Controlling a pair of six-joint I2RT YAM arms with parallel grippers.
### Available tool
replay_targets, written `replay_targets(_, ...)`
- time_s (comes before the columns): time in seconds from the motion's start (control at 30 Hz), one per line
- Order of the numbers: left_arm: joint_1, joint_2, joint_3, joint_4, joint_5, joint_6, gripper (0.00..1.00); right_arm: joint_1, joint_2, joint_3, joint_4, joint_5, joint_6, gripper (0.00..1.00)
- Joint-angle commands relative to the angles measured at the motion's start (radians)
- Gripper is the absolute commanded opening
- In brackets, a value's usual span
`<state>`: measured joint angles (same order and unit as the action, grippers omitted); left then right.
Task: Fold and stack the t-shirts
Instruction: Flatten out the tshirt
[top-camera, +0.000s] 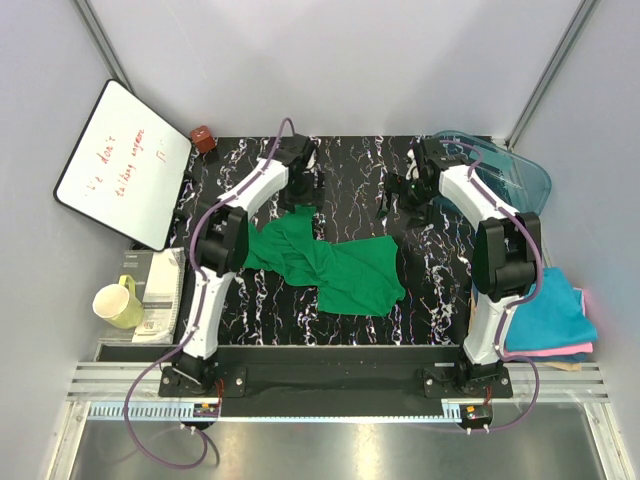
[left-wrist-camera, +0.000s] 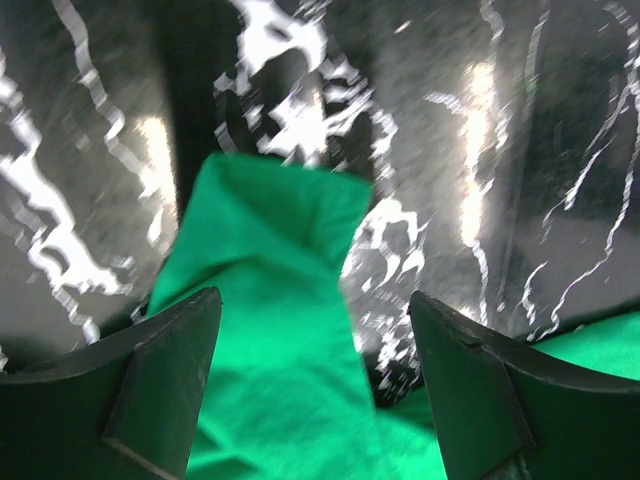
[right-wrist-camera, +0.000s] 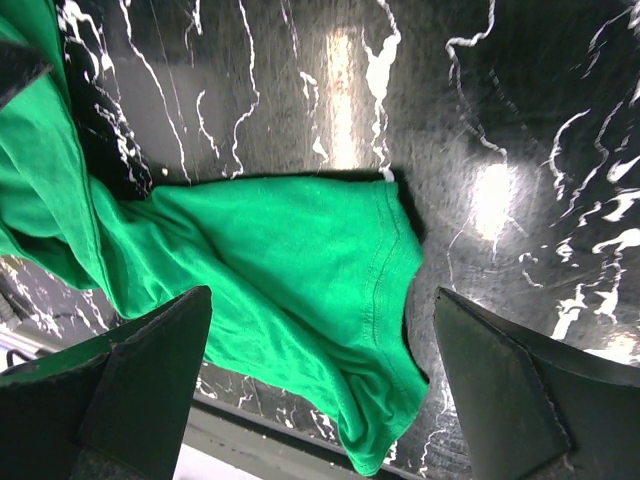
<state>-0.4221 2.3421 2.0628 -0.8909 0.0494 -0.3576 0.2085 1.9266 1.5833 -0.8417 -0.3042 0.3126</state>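
The green t-shirt (top-camera: 335, 265) lies crumpled in the middle of the bench (top-camera: 350, 165), with the left end effector (left-wrist-camera: 315, 340) and the right end effector (right-wrist-camera: 322, 345) both spread wide over its far edge. To the right of it, a folded teal-blue t-shirt (top-camera: 552, 305) lies on a pink t-shirt (top-camera: 562, 351). Beyond these stands a clear tub (top-camera: 525, 178), partly hidden by the right arm.

The loose t-shirt (top-camera: 335, 265) lies on the table (top-camera: 440, 290), the folded stack (top-camera: 555, 308) to its right, the tub (top-camera: 515, 175) behind the stack.
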Motion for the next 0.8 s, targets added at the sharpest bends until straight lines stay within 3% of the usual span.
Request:
replay_targets(0.0, -0.02, 0.058, 0.103, -0.019, -0.022, 0.028, 0.78, 0.012, -0.018, -0.002, -0.011, -0.049, 0.008, 1.0)
replay_targets(0.07, -0.023, 0.08, 0.14, -0.031, -0.042, 0.035, 0.73, 0.012, -0.018, -0.003, -0.013, -0.058, 0.005, 1.0)
replay_targets(0.1, -0.024, 0.098, 0.149, -0.034, -0.046, 0.035, 0.63, 0.012, -0.02, -0.006, -0.011, -0.068, 0.003, 1.0)
replay_targets(0.17, -0.023, 0.108, 0.155, -0.042, -0.078, 0.035, 0.37, 0.014, -0.023, -0.011, -0.016, -0.076, -0.001, 1.0)
replay_targets(0.2, -0.021, 0.108, 0.154, -0.043, -0.088, 0.035, 0.07, 0.014, -0.024, -0.019, -0.019, -0.09, -0.001, 1.0)
replay_targets(0.23, -0.021, 0.106, 0.154, -0.049, -0.091, 0.037, 0.0, 0.015, -0.034, -0.022, -0.022, -0.092, -0.003, 1.0)
replay_targets(0.77, -0.011, -0.305, -0.096, -0.031, -0.293, 0.025, 0.0, 0.049, -0.209, -0.23, -0.108, -0.141, 0.005, 0.98)
